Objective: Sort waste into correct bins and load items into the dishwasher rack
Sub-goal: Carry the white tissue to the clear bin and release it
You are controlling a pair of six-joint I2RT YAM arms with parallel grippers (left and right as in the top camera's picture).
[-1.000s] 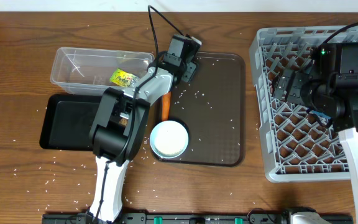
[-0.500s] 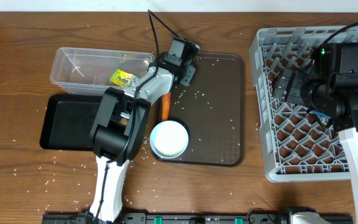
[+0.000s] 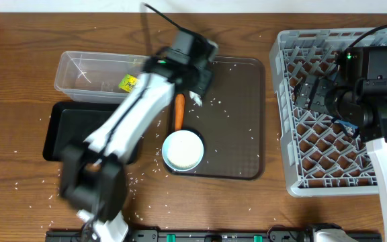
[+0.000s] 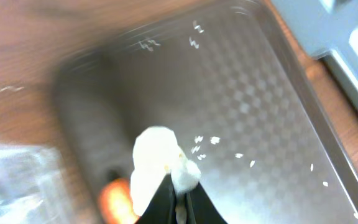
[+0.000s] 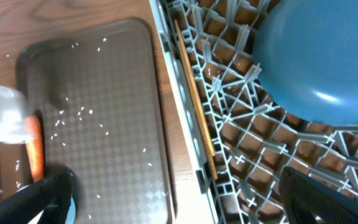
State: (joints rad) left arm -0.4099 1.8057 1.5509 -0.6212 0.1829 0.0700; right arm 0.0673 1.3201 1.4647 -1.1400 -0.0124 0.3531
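Closed now where it stood open a second ago, my left gripper (image 4: pixel 178 204) pinches the crumpled white tissue (image 4: pixel 157 162), raised above the brown tray (image 4: pixel 266 124). The carrot (image 4: pixel 112 196) lies just beside my fingertips. Next, I judge, the clear tub (image 3: pixel 86 67) at my left.

1. The overhead camera looked straight down from high above my table (image 3: pixel 19 67). It took in the brown serving tray (image 3: pixel 237 121) and the dishwasher rack (image 3: pixel 314 161) together.
2. My left wrist camera hung very close over the serving tray (image 4: pixel 260 112), facing down, and its picture was blurred.
3. My right wrist camera looked down, nearer than overhead, over the rack's (image 5: pixel 229 143) tray-side edge. All three views shared the tray (image 5: pixel 104 93) and the carrot (image 5: pixel 35 152).
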